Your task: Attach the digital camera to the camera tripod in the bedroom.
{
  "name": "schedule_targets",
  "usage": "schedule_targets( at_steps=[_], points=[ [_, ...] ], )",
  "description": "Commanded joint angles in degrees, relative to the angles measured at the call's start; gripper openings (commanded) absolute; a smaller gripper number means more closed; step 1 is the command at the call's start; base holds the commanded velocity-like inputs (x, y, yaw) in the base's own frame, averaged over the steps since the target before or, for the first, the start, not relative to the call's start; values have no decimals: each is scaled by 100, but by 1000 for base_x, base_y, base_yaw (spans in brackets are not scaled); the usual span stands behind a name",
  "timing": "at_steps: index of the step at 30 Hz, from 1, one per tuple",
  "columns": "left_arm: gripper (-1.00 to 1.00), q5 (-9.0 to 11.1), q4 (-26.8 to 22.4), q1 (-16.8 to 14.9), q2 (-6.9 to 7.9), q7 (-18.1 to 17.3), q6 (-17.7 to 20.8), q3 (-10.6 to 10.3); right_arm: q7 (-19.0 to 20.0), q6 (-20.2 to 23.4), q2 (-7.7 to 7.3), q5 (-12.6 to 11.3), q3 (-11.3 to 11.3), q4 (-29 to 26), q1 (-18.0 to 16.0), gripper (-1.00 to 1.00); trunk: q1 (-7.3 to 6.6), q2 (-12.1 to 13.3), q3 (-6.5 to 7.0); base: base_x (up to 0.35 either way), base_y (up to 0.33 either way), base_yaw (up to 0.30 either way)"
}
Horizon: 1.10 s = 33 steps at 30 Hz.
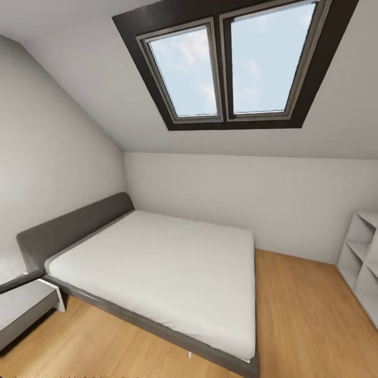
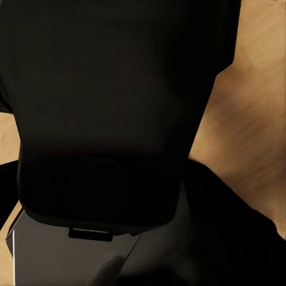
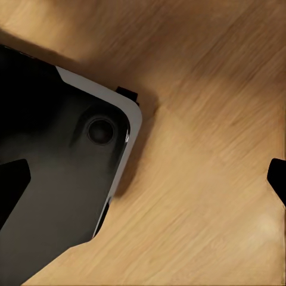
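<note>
**Right gripper** (image 3: 146, 182): fingertips (image 3: 13, 182) spread wide apart, clamped on nothing, bare wood floor (image 3: 208, 119) between them. Hanging low beside the robot base (image 3: 53, 196), pointed down at the floor. Probably a stowed travel posture, keeping the arm clear of furniture while driving.

**Left gripper:** apart or together cannot be told. Left wrist view blocked by a dark housing (image 2: 107, 107), probably the robot's own body, with slivers of floor around it. Likely tucked in for the same reason.

**Comparison of views:**
- Wrist views: floor and the robot's own bodywork close up. Useful for confirming the empty right gripper, of no use for the room layout.
- Head view: room layout, with no information on gripper state.

**Room, per head view:**
- Low grey bed (image 1: 157, 262) with white mattress across the centre and lower left of the frame, headboard against the left wall.
- Grey nightstand (image 1: 21, 310) at the lower left edge, just beside the head of the bed.
- Dark-framed skylight (image 1: 231, 63) in the sloped ceiling, upper centre.
- White shelf unit (image 1: 362, 262) at the right edge, well apart from the bed.

**Task items:** location of the digital camera and the camera tripod cannot be told from these views. Judged as search stage: bedroom reached, nothing picked up, attachment not yet begun. Recommend turning the head or base to scan the rest of the room.
</note>
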Motion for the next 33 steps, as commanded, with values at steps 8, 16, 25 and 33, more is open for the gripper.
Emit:
schedule_targets(
  at_steps=[8, 16, 25, 33],
  points=[
    [-100, 40, -5, -1, -1, 15, -14, -56, 11, -26, -3, 17, 7, 9, -1, 100, 3, -4, -2, 21, -1, 298],
    [-100, 39, -5, -1, -1, 15, -16, -53, 11, -26, -3, 17, 7, 9, -2, 100, 3, -4, -2, 3, 0, 298],
    [-100, 39, -5, -1, -3, 15, -18, -51, 11, -26, -3, 17, 7, 9, -2, 100, 3, -4, -2, 0, 0, 298],
    [-100, 39, -5, -1, -9, 15, -19, -51, 11, -26, -3, 17, 7, 9, -2, 100, 3, -4, -2, 0, 0, 298]
  ],
)
